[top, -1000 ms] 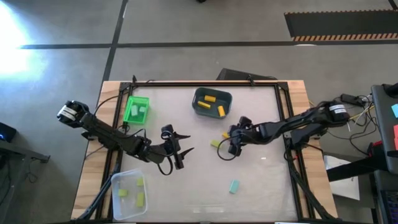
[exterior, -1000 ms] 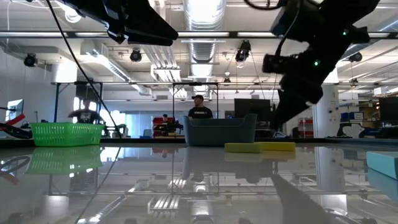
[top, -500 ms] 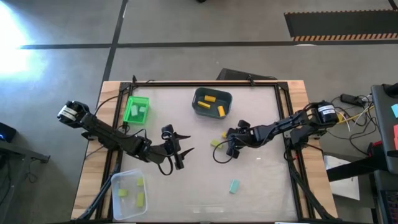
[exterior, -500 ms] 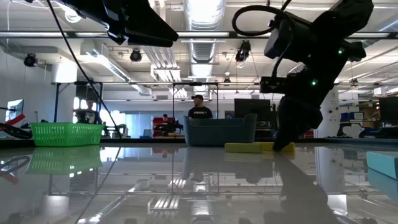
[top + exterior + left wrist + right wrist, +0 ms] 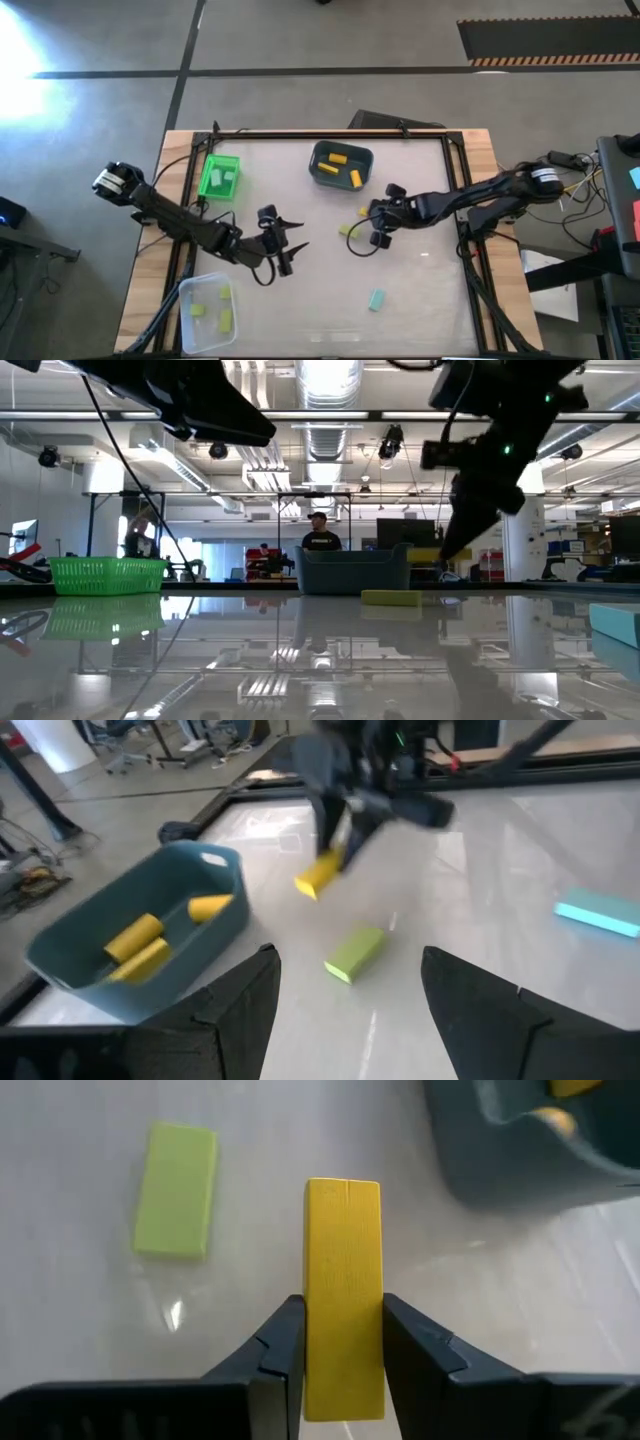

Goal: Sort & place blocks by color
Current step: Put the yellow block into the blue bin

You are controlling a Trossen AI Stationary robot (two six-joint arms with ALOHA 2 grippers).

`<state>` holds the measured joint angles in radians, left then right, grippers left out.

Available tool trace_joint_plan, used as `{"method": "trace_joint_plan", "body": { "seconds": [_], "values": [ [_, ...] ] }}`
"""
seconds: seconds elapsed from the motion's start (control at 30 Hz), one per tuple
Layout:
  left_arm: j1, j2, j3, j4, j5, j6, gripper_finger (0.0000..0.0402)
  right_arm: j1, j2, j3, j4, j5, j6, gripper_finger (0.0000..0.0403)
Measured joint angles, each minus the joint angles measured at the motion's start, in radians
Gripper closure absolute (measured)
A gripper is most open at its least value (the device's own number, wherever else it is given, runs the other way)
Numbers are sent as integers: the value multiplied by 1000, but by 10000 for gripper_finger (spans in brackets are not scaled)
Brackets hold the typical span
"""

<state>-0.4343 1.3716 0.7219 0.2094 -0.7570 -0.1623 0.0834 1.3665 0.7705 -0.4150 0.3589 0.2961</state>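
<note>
Your right hand (image 5: 343, 1370) is clamped on a yellow block (image 5: 343, 1290) just beside the grey bin (image 5: 341, 165); left hand (image 5: 283, 243) apart.

Bright ceiling lamps (image 5: 330, 380) light the room evenly, and the glossy table (image 5: 200, 660) mirrors them in streaks of glare, while a hard white patch of light washes out the floor (image 5: 25, 45) in the high view. The left wrist view is smeared, perhaps by motion. Up close, the yellow block (image 5: 343, 1295) is sharp; the bin behind it is soft.
</note>
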Motion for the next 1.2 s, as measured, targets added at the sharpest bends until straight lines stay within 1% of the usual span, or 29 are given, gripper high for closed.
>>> {"method": "trace_joint_plan", "body": {
  "seconds": [0.1,0.2,0.33,0.47,0.67,0.83,0.93,1.0,1.1,1.2],
  "values": [
    [-13,-2,-8,0,0,-12,175,1,-40,61,-97,-23,-27,315],
    [-17,-14,-8,-1,0,18,175,3,-70,143,-175,-26,-67,315],
    [-19,-43,-8,-1,0,74,175,1,-62,263,-261,-19,-135,315],
    [-19,-77,-12,-8,-3,130,175,-24,-33,374,-270,8,-252,315],
    [-18,-118,-17,-10,-9,208,175,-133,55,492,-258,0,-428,315],
    [-17,-165,-17,-9,-17,290,175,-270,152,530,-222,-52,-516,315],
    [-17,-179,-17,-8,-23,300,175,-342,208,539,-187,-54,-551,315],
    [-17,-180,-20,-8,-24,300,175,-387,247,545,-152,-92,-573,315],
    [-17,-176,-25,-9,-26,299,175,-445,305,546,-71,-194,-587,315],
    [-17,-172,-27,-10,-26,299,175,-487,361,546,16,-253,-588,315]
  ]
}}
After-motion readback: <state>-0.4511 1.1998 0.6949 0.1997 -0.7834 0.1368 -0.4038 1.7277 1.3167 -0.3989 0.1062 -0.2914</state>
